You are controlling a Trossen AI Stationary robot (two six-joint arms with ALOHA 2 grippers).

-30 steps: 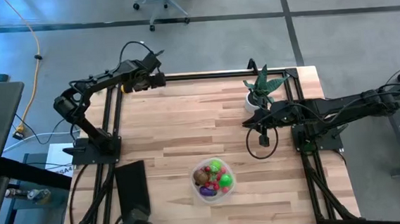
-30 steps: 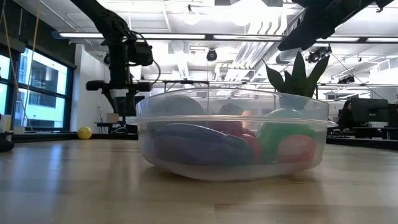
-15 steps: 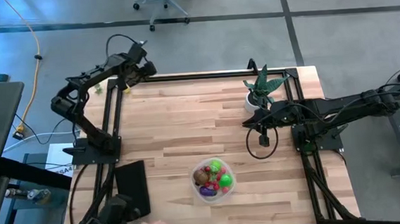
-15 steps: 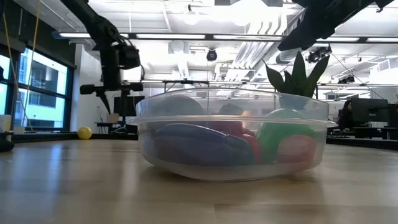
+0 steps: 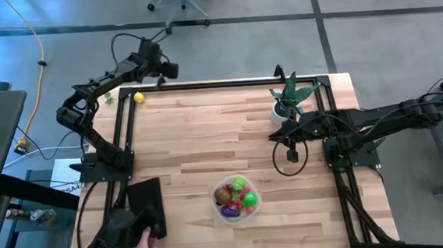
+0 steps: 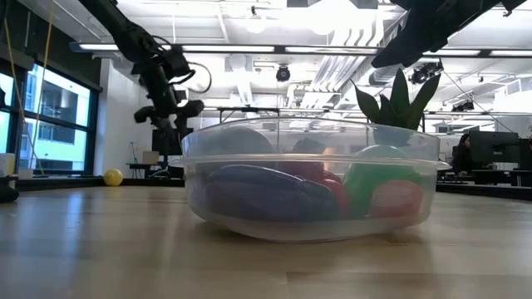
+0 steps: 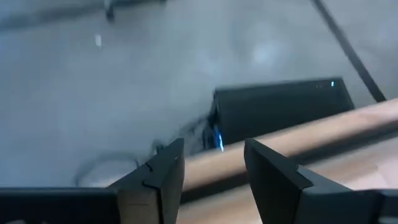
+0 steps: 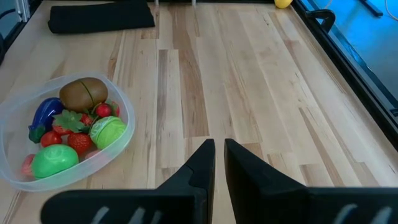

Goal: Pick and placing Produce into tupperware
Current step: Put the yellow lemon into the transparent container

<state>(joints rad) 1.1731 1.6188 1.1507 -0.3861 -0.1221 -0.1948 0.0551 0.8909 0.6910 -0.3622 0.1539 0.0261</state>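
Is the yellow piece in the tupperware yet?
No. The yellow piece lies on the table's far left corner, well apart from the tupperware, which holds other produce.

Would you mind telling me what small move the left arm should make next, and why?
Probably lower the left tool toward the yellow piece at the table's far left corner. It is still outside the tupperware, and the open, empty tool is raised beyond the table edge beside it. The right tool waits, shut.

Overhead, table-level and wrist views, all sharing the table (image 5: pixel 206 133)
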